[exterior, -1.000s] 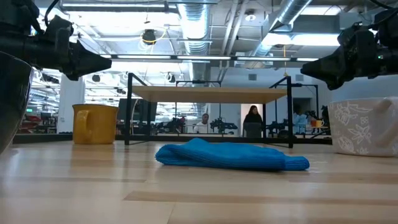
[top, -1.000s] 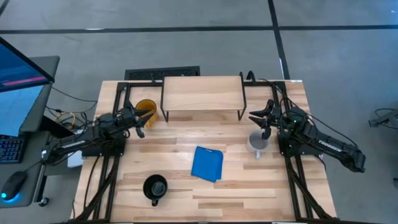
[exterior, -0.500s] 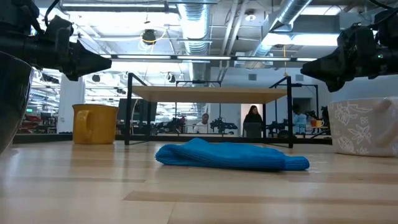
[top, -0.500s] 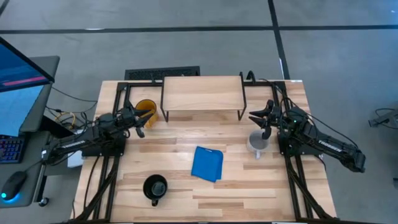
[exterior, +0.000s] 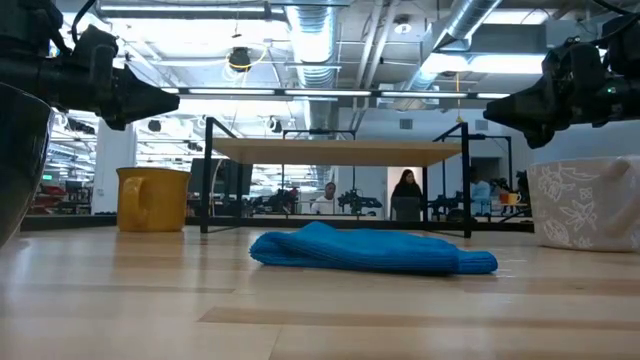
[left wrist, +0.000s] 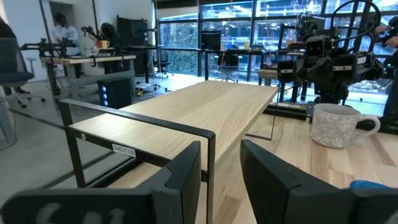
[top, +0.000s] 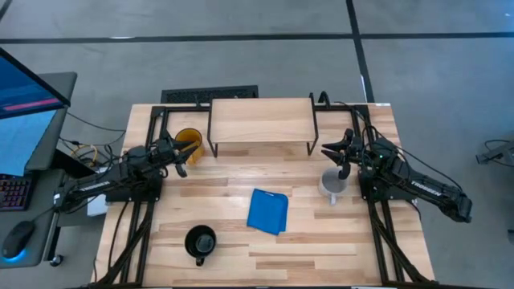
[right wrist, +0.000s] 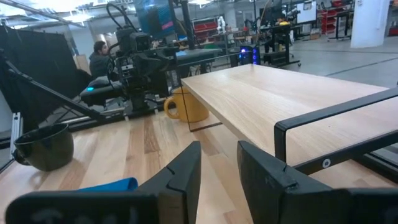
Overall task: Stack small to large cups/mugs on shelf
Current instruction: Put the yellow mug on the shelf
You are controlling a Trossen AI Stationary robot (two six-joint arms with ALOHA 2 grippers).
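Observation:
The shelf (top: 261, 120) stands on thin black legs at the table's far middle, its wood top bare. A yellow mug (top: 189, 143) rests on its base left of the shelf, and a light grey mug (top: 333, 185) sits near its right end. A black mug (top: 200, 242) is close to the table's near edge. My left gripper (top: 181, 160) hovers level beside the yellow mug, open and empty, its fingers (left wrist: 183, 177) facing the shelf. My right gripper (top: 333, 158) hangs open and empty just beyond the grey mug, with its fingers (right wrist: 264, 177) also facing the shelf.
A folded blue cloth (top: 267, 210) lies in the table's middle between the mugs. Black frame rails run along the table's left and right sides under the arms. A desk with a monitor (top: 24, 104) stands off the table's left edge.

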